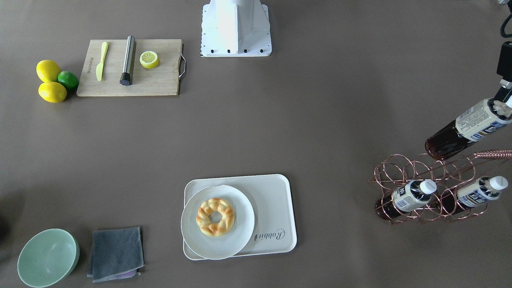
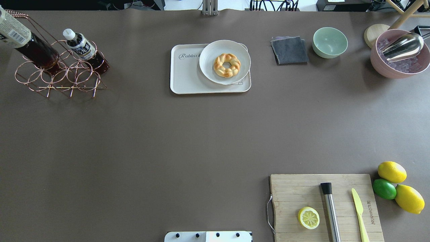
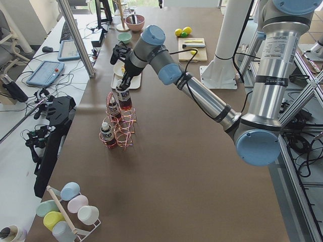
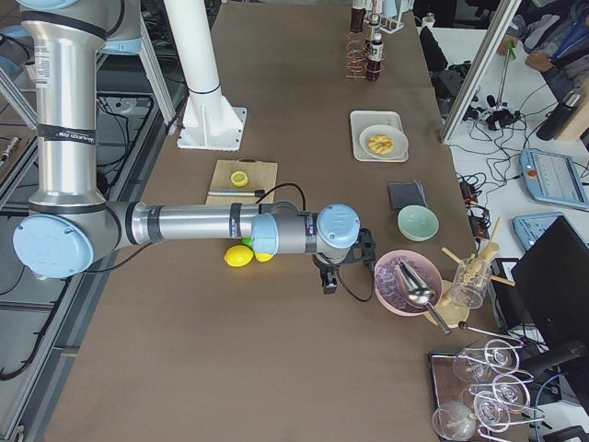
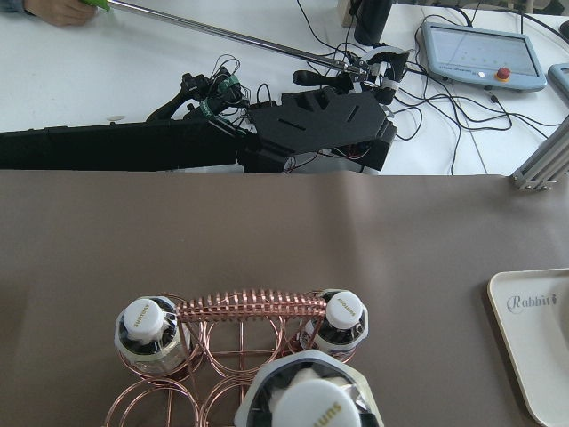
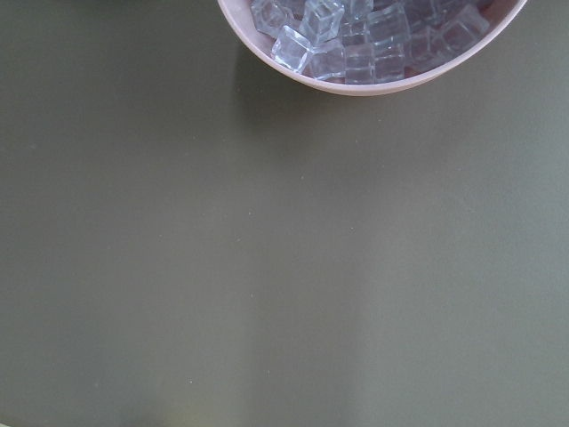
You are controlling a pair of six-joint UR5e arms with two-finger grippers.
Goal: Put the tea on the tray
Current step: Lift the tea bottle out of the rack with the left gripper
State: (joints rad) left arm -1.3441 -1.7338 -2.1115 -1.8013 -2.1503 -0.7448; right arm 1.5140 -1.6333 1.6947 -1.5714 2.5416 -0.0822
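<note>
Our left pincer (image 1: pixel 505 105) grips the tea (image 1: pixel 476 122) at the rack (image 1: pixel 494 153); carrying it to the tray (image 1: pixel 272 200) remains.

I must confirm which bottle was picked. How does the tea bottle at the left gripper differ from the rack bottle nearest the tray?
The held tea has its cap gripped by the left gripper; the rack bottle shows a free white cap. The held tea sits higher, mostly above the copper wire rack; the rack bottle rests low among its rings. Both carry dark brown drink and a cream-and-blue label.
</note>
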